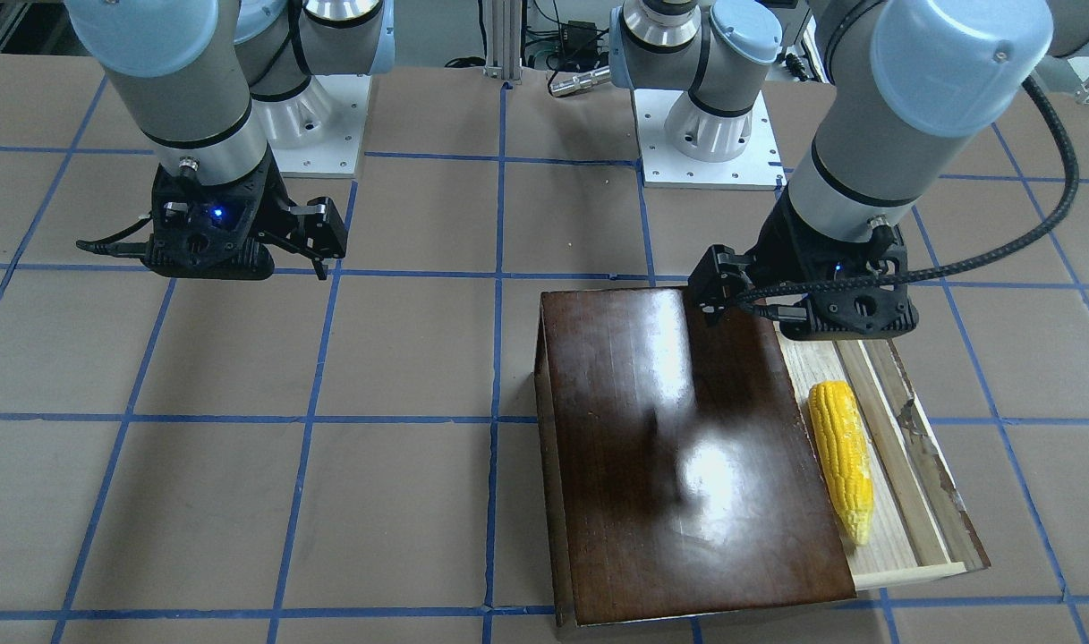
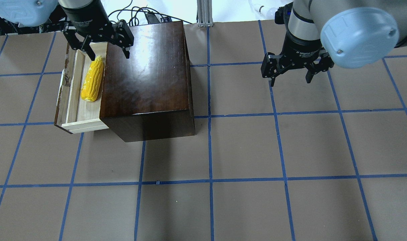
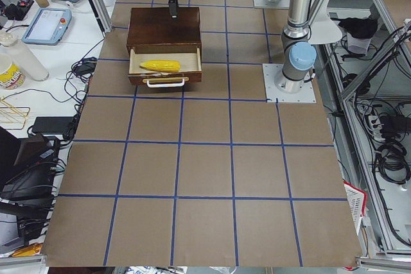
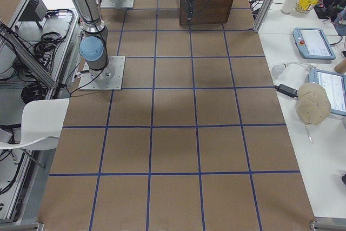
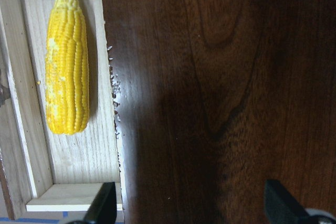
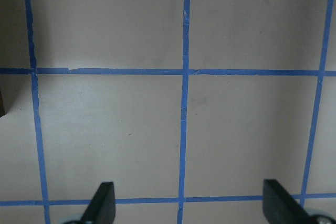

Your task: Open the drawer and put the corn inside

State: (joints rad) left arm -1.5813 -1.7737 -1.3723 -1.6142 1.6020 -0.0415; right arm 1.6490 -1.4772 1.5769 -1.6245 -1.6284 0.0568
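bright yellow corn point(image 5: 66, 61), paler tapered tip, lies in pale-wood drawer point(image 5: 94, 150).

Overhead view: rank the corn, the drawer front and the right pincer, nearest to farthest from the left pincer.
Measured from the left pincer:
1. Corn: its tip lies almost under that pincer.
2. Drawer front: past the corn, farther to the view's left.
3. Right pincer: far across the table, on the view's right.
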